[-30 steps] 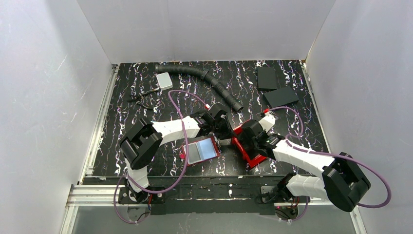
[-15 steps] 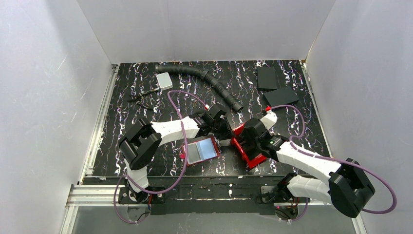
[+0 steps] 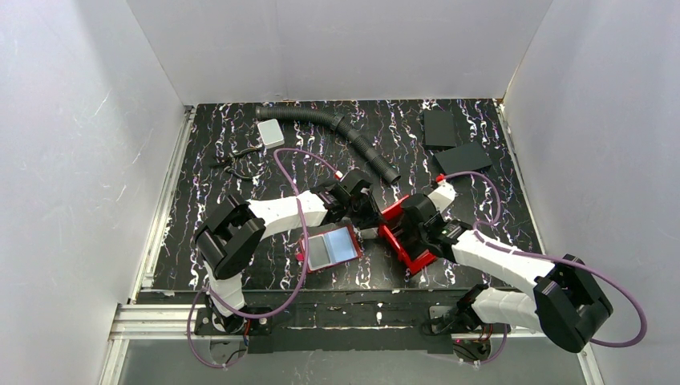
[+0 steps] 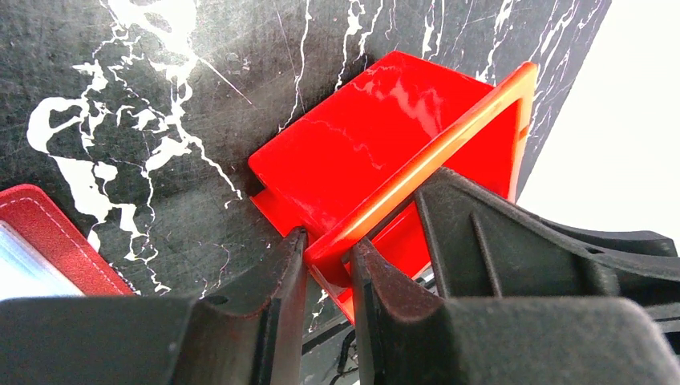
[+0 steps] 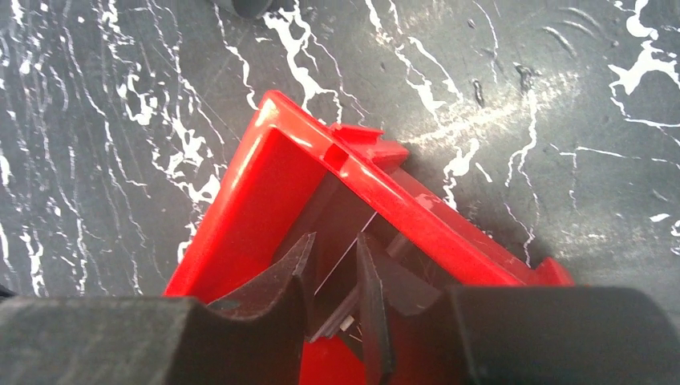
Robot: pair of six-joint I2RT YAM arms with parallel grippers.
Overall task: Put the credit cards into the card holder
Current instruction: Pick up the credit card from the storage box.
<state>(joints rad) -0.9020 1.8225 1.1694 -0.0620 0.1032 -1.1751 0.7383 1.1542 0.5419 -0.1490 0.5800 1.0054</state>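
The card holder point(image 3: 330, 247) lies open and flat on the table, a red wallet with a pale blue-grey rectangle showing inside; its stitched corner point(image 4: 48, 233) appears in the left wrist view. My left gripper point(image 3: 375, 228) point(image 4: 329, 249) is shut on the rim of a red open-top bin point(image 3: 418, 263) point(image 4: 369, 136). My right gripper point(image 3: 410, 237) point(image 5: 335, 245) reaches down inside that bin point(image 5: 248, 208). Its jaws stand a little apart on either side of a thin credit card point(image 5: 345, 257) seen edge-on. More dark flat pieces lie under the fingers.
A black corrugated hose point(image 3: 337, 132) and a small white box point(image 3: 271, 132) lie at the back. Two black slabs point(image 3: 439, 127) point(image 3: 463, 159) sit at the back right. A small dark tool point(image 3: 236, 160) lies at the left. White walls close in three sides.
The right gripper's jaws have narrowed inside the bin, and the right arm's elbow has shifted a little. The left arm and the wallet have not moved.
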